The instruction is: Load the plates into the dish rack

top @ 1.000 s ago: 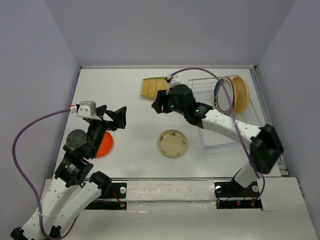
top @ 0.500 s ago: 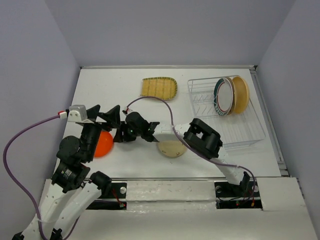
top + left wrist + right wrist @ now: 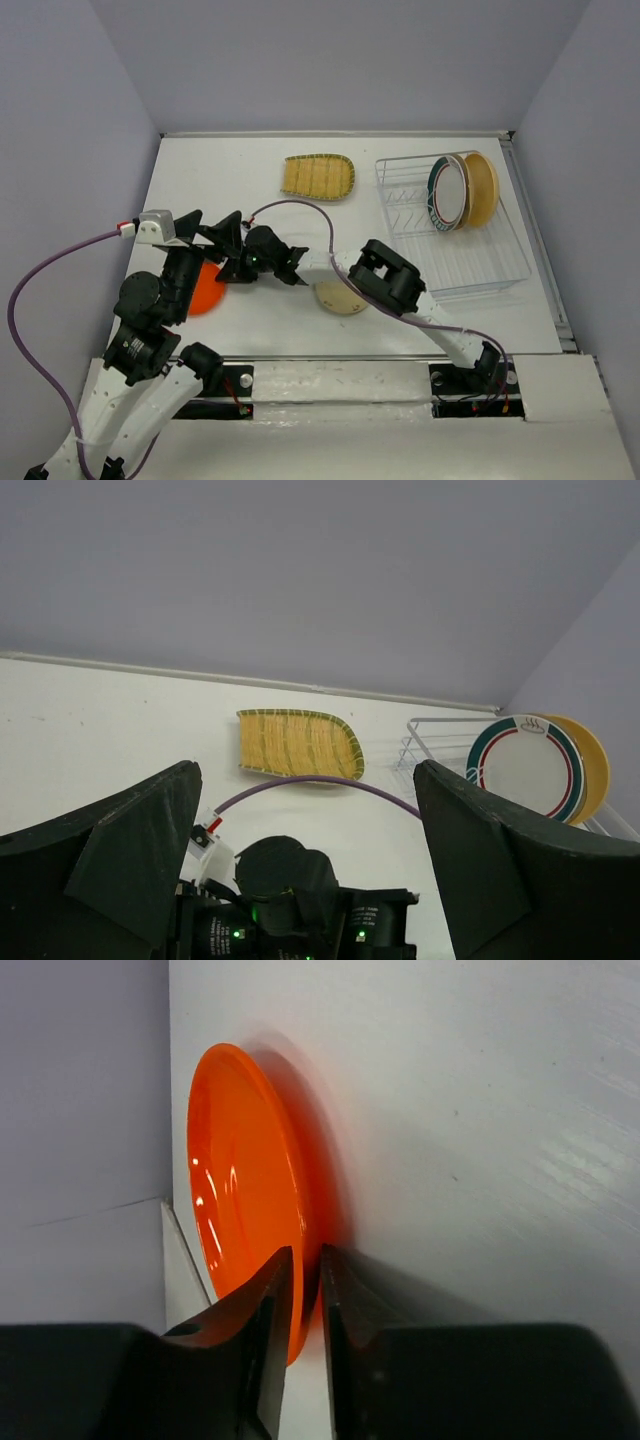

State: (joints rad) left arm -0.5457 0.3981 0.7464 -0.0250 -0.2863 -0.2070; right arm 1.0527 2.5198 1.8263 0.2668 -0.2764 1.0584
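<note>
The small orange plate (image 3: 205, 291) lies at the table's left, under my left arm. My right gripper (image 3: 229, 271) has reached across to it, and in the right wrist view its jaws (image 3: 308, 1260) are shut on the rim of the orange plate (image 3: 235, 1170). My left gripper (image 3: 212, 236) hangs open and empty high above it (image 3: 305, 780). The dish rack (image 3: 455, 268) at the right holds the white plate with teal-red rim (image 3: 447, 194) and the tan plate (image 3: 484, 188) upright. The ribbed yellow-green oblong plate (image 3: 318, 177) lies at the back. The small beige patterned plate (image 3: 338, 298) is partly hidden by my right arm.
My right arm's purple cable (image 3: 290, 207) arcs over the table's middle. The left wrist view shows the oblong plate (image 3: 298, 744), the rack (image 3: 430, 742), the teal-red plate (image 3: 525, 765) and my right wrist (image 3: 300, 910) just below. Grey walls close the table in.
My right arm swung from the rack across the table to the orange plate and closed on its rim. My left gripper shifted slightly left and back.
</note>
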